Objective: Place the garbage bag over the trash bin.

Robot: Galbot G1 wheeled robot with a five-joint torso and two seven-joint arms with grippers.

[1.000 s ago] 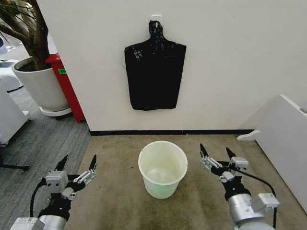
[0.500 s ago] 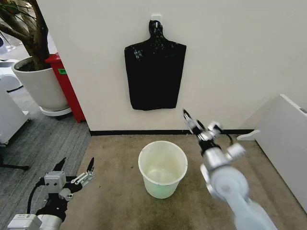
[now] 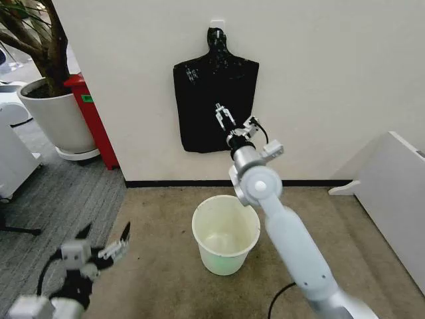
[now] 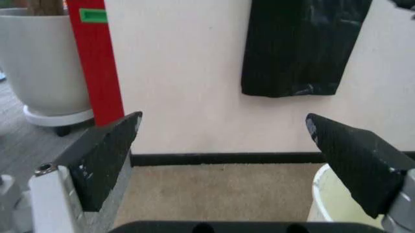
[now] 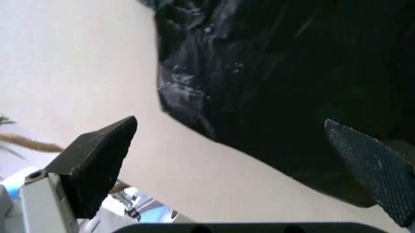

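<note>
The bag [image 3: 215, 100] hangs flat against the wall [image 3: 332, 86], its knotted neck on a hook at the top and its lower edge well above the baseboard. You can see most of it from the head camera, but the right end effector [image 3: 229, 120] and its wrist cover part of the lower right area. In the right wrist view the bag [image 5: 292, 82] shows as crinkled glossy black plastic that runs off the frame, so you cannot see its whole outline there. In the left wrist view only its lower part [image 4: 298, 48] shows, cut off above.

The bin [image 3: 226, 232] stands upright on the carpet [image 3: 166, 266] below the bag, close to the wall. You can look into it from the head camera: nothing lies inside, only a faint greenish tint near the bottom. In the left wrist view just a sliver of its rim [image 4: 321, 194] shows behind one fingertip.

Your right end effector is raised in front of the bag, fingers spread wide in the right wrist view [image 5: 246, 165], holding nothing. Whether the tips touch the plastic you cannot tell.

Your left end effector [image 3: 103, 242] is held well above the floor, left of the bin and well apart from it, also wide and empty.

A potted plant [image 3: 56, 119] and a red panel [image 3: 93, 119] stand at the far left.
</note>
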